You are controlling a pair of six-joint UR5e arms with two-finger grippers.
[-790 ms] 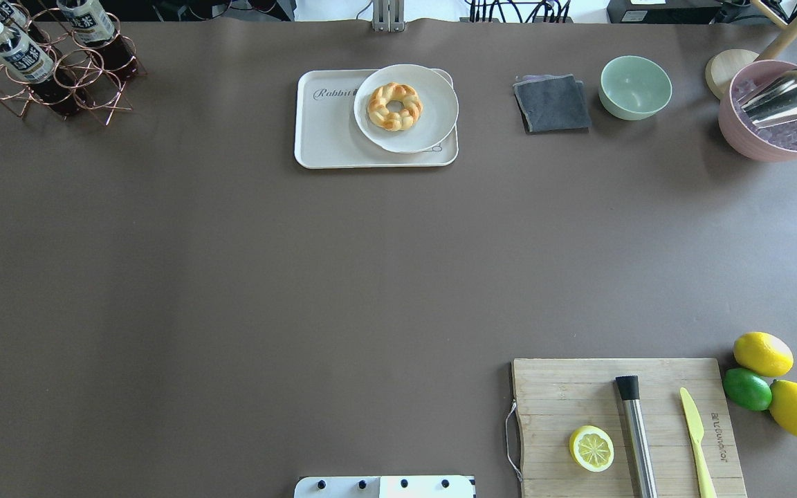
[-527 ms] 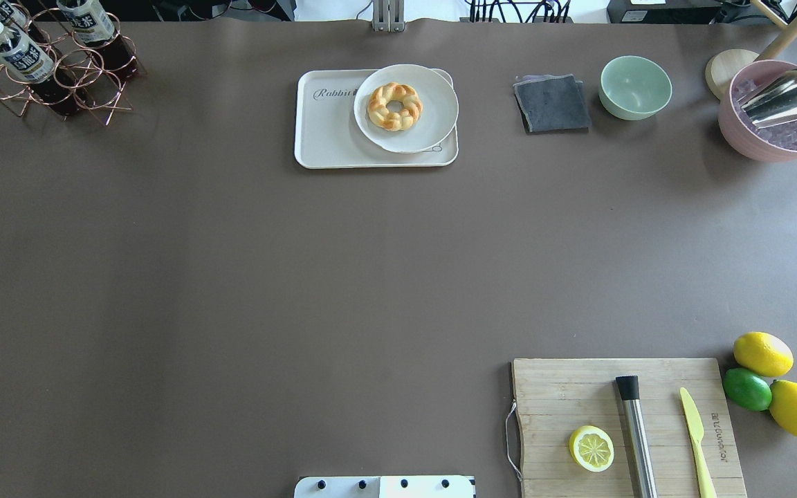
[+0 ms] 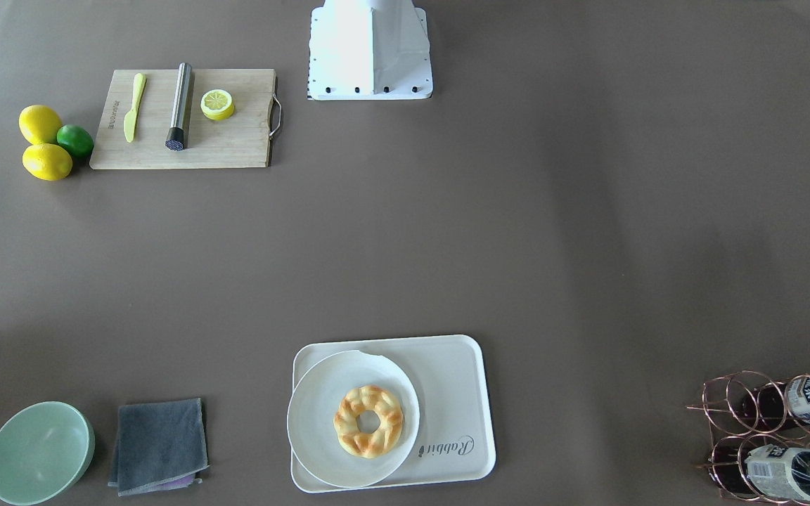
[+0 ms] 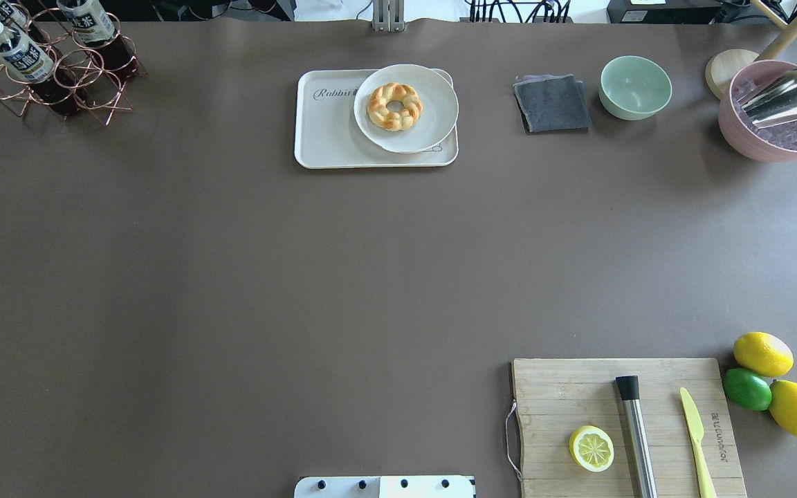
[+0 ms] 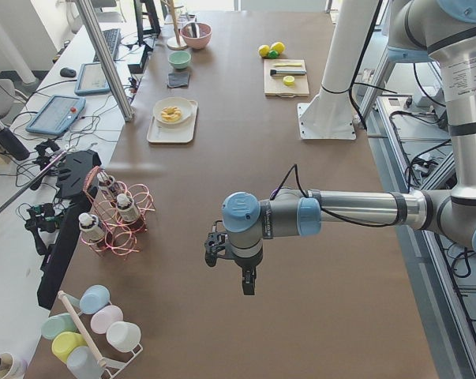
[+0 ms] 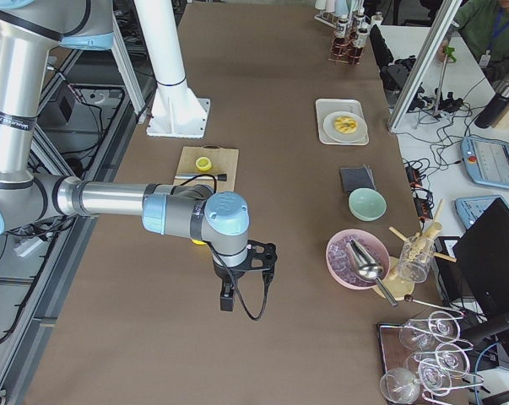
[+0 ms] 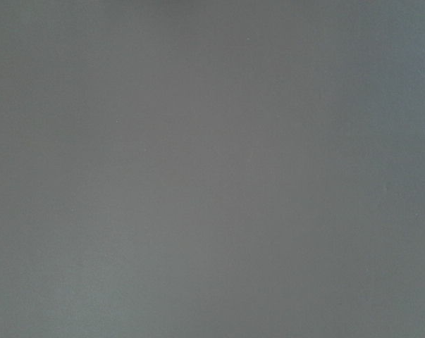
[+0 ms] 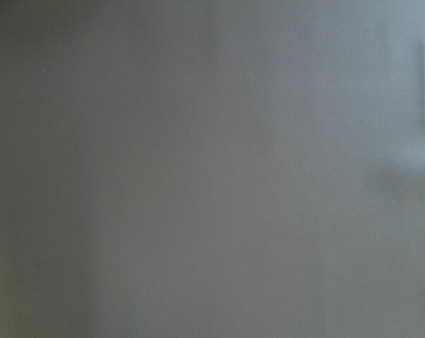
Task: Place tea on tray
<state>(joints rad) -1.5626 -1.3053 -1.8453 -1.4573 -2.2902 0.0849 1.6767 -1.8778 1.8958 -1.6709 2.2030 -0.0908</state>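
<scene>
the tea [image 4: 18,55], a small clear plastic bottle with a white screw cap and a bold black-and-white label, leans in a copper wire rack [image 4: 109,105] at the table's far left corner. its long axis runs slantwise, cap toward the corner. the smooth cream tray [image 4: 326,135], round-cornered, sits well apart and carries a round plate [image 4: 433,104]. from my console, both forearms reach level over bare table, wrists bent down. i cannot tell how the left gripper [image 5: 247,283] or the right gripper [image 6: 226,299] stands.
</scene>
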